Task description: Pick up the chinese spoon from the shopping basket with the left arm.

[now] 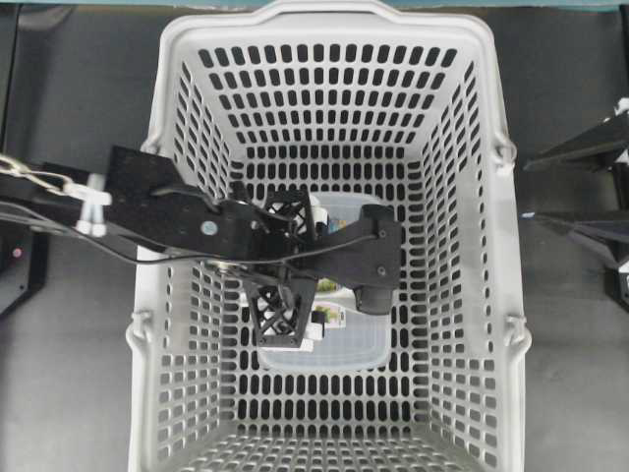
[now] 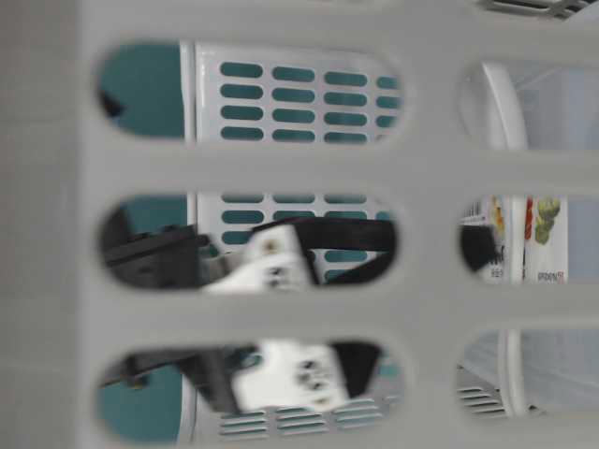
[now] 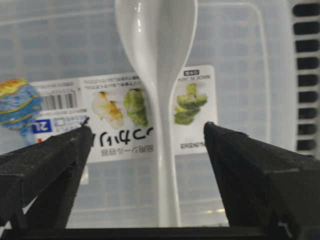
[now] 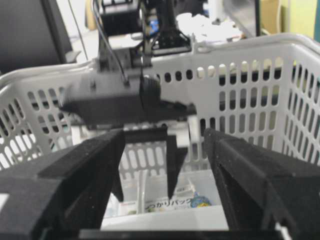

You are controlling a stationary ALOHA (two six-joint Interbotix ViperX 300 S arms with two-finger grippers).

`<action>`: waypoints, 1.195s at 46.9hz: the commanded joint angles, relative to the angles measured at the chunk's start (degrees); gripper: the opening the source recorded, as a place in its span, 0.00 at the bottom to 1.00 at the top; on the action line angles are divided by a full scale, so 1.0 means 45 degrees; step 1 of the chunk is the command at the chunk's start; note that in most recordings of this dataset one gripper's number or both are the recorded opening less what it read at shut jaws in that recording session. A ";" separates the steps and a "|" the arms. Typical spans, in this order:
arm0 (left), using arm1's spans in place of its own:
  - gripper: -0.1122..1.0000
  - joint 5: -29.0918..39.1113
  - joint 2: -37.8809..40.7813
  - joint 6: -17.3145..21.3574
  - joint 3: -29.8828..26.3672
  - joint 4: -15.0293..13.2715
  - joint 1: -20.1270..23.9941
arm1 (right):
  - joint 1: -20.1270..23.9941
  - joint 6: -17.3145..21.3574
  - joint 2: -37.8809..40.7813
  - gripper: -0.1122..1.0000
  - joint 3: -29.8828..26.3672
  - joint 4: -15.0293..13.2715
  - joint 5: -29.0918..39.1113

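Note:
The white chinese spoon (image 3: 160, 75) lies on a clear labelled container (image 3: 240, 50) on the floor of the light-grey shopping basket (image 1: 334, 15). My left gripper (image 3: 148, 126) is inside the basket, open and empty, with one jaw on each side of the spoon's handle. The wrist view does not show whether they touch it. In the overhead view the left gripper (image 1: 295, 265) and its arm hide the spoon. In the right wrist view the spoon's handle (image 4: 142, 187) shows below the left fingers (image 4: 172, 165). My right gripper (image 4: 164, 135) is open and empty outside the basket.
The container (image 1: 339, 349) fills the middle of the basket floor. The slotted basket walls (image 4: 240, 55) stand high around the left arm. In the overhead view the right gripper (image 1: 524, 189) sits just outside the basket's right rim. The table-level view looks through a basket wall (image 2: 56, 234).

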 commanded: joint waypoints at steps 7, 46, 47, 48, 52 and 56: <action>0.88 -0.0664 0.0195 -0.0039 -0.0020 0.0059 -0.0078 | -0.0059 -0.0020 0.0078 0.67 -0.0176 0.0059 -0.0059; 0.23 0.0605 -0.0937 0.0039 -0.1641 0.0059 -0.0137 | -0.0098 0.0059 0.0059 0.67 -0.0020 0.0039 -0.0059; 0.23 0.0859 -0.1016 0.0039 -0.1875 0.0059 -0.0137 | -0.0078 0.0059 0.0059 0.67 -0.0020 0.0059 -0.0059; 0.23 0.1074 -0.1094 0.0039 -0.2129 0.0039 -0.0156 | -0.0098 0.0059 0.0059 0.67 -0.0020 0.0059 -0.0059; 0.23 0.2246 -0.1328 0.0078 -0.3359 0.0059 -0.0176 | -0.0098 0.0059 0.0059 0.67 -0.0020 0.0059 -0.0059; 0.23 0.3457 -0.1484 0.0078 -0.4609 0.0059 -0.0176 | -0.0098 0.0078 0.0059 0.67 -0.0020 0.0039 -0.0059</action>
